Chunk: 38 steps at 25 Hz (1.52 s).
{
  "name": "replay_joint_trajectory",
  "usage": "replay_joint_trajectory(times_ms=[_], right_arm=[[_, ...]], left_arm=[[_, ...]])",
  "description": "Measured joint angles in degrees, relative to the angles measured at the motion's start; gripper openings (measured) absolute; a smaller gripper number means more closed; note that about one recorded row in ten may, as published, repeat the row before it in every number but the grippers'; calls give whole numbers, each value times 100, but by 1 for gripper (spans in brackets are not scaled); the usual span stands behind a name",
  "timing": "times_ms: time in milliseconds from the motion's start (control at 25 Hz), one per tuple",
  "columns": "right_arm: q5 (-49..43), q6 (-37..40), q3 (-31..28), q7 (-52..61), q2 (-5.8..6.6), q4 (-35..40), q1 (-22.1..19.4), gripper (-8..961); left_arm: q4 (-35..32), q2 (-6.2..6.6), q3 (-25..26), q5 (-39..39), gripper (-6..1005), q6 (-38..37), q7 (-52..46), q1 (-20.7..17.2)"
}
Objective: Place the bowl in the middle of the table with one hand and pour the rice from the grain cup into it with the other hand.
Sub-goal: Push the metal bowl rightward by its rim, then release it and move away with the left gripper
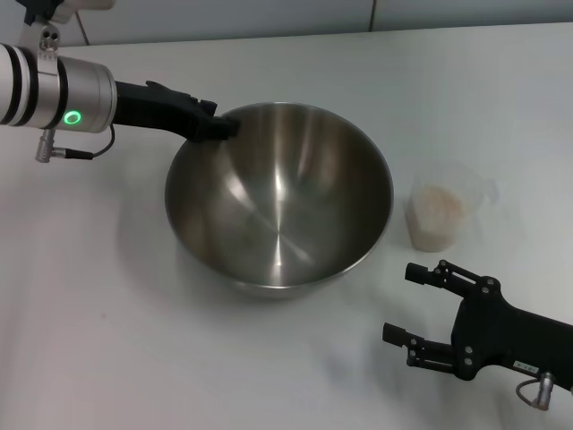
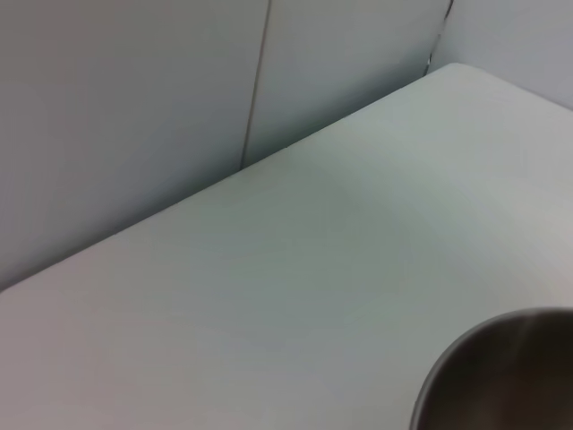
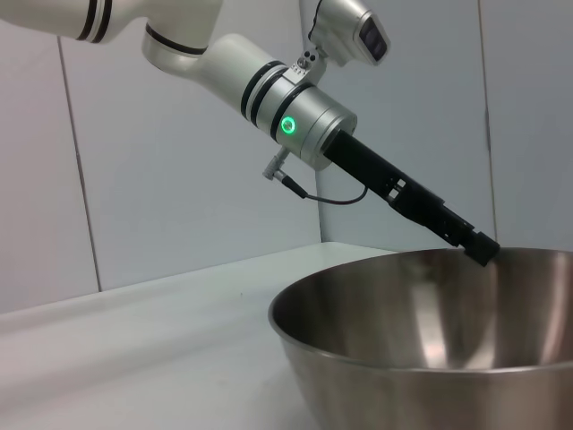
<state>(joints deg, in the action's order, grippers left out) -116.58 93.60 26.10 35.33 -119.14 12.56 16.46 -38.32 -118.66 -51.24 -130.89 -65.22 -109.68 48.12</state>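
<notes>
The bowl (image 1: 279,202) rim is being let go upper left by the left gripper (image 1: 224,126); the right gripper (image 1: 410,305) is spread wide, lower right, below the grain cup (image 1: 442,213).

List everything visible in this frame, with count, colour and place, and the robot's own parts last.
bowl: one, shiny steel, empty, around the table's middle.
grain cup: one, clear plastic, upright on the table to the right of the bowl, apart from it.
rice: pale off-white mass inside the grain cup.
table: one, white, under everything.
wall panels: grey-white, behind the table's far edge.
left gripper: black, on a silver arm, at the bowl's far-left rim.
right gripper: black, fingers open, low over the table in front of the grain cup, holding nothing.
</notes>
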Motion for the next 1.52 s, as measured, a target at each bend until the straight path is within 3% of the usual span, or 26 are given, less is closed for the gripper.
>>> replay_joint_trajectory(times_ms=[360, 560, 920, 1080, 1120, 1200, 1280, 1360, 1400, 1520], right_arm=[[-5, 0, -3, 0, 7, 0, 7, 832], [-5, 17, -29, 1, 11, 0, -4, 832], [5, 19, -45, 1, 12, 9, -36, 831], [16, 18, -52, 0, 6, 13, -46, 832], [24, 14, -53, 0, 5, 10, -47, 832], [25, 13, -52, 0, 5, 10, -46, 832], [26, 12, -53, 0, 5, 12, -50, 831], [27, 10, -55, 0, 5, 14, -54, 831], [28, 9, -57, 0, 5, 14, -54, 831], [30, 8, -61, 0, 4, 23, -55, 832]], left_arm=[[-36, 0, -75, 120, 612, -33, 19, -23], [-44, 0, -79, 120, 848, -16, 19, -22], [-48, 11, -48, 349, 871, -77, 185, -93], [-292, 41, -33, 1614, 871, -473, 997, -703], [-292, 41, -33, 1614, 871, -473, 997, -703], [-406, 64, -11, 2782, 871, -873, 1819, -1401], [-355, 96, 49, 3496, 871, -1248, 2466, -1866], [-355, 96, 49, 3496, 871, -1248, 2466, -1866], [-166, 133, 190, 4046, 871, -1911, 3467, -2469], [158, 168, 415, 4197, 871, -2675, 4537, -2934]])
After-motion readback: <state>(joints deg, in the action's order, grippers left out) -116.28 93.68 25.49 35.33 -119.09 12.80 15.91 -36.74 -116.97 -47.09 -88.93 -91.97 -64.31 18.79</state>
